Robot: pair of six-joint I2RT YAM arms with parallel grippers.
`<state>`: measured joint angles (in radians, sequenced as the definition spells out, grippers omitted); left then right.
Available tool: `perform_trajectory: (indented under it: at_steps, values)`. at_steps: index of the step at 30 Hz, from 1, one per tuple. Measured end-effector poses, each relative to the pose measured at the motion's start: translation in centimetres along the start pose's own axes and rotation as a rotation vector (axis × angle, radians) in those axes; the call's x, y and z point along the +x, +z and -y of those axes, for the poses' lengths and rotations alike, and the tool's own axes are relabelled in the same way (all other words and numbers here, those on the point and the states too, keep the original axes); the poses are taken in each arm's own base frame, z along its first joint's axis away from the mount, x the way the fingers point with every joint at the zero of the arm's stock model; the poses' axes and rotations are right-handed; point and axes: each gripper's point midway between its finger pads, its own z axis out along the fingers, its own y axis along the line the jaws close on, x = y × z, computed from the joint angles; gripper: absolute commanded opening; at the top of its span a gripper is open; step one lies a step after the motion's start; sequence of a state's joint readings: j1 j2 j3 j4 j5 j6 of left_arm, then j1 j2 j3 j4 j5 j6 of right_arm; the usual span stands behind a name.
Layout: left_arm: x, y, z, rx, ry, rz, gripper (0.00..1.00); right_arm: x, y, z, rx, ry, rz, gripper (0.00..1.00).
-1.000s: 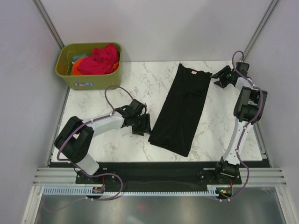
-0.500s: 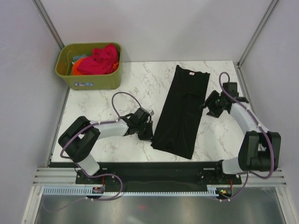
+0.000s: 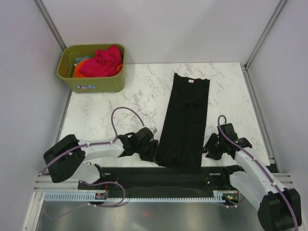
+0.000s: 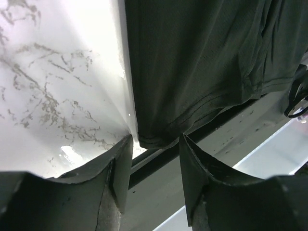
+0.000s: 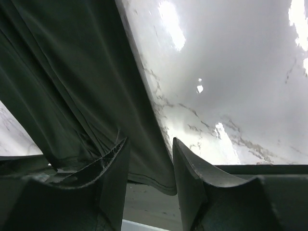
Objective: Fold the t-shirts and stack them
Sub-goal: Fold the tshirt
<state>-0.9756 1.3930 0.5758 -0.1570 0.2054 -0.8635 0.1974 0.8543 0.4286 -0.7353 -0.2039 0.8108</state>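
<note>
A black t-shirt (image 3: 185,120) lies as a long narrow strip on the marble table (image 3: 110,103), its neck label (image 3: 190,81) at the far end and its hem hanging over the near edge. My left gripper (image 3: 153,151) is open at the hem's left corner; in the left wrist view that corner (image 4: 156,139) sits between the fingertips of the gripper (image 4: 155,139). My right gripper (image 3: 208,150) is open at the hem's right corner, and its wrist view shows the hem (image 5: 154,178) between the spread jaws of the gripper (image 5: 150,142). Pink-red (image 3: 103,60), orange (image 3: 78,71) and teal (image 3: 83,59) tees lie in the bin.
An olive-green plastic bin (image 3: 91,83) stands at the table's back left corner. The black mounting rail (image 3: 159,175) runs just below the table's near edge, under the shirt's hem. Grey walls close the left, right and back.
Both arms have swung toward the near edge, the right one from the shirt's far corner. The shirt has turned from diagonal to straight, and its hem now overhangs the near edge.
</note>
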Motion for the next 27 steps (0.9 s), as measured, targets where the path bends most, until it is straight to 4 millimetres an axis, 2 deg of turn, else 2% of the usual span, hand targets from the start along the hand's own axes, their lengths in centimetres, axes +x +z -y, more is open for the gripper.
perform_trajectory:
  at_steps: [13, 23, 27]
  values:
    - [0.2, 0.1, 0.1, 0.001, -0.036, -0.008, 0.50, 4.6, 0.0, 1.6, -0.003, 0.020, -0.090, 0.48]
    - [0.2, 0.4, 0.2, 0.000, -0.038, -0.020, 0.36, 5.9, -0.8, 2.1, -0.011, 0.086, -0.092, 0.48]
    - [0.2, 0.5, 0.1, -0.005, -0.039, -0.024, 0.27, 6.3, -0.9, 2.7, 0.011, 0.102, -0.106, 0.49]
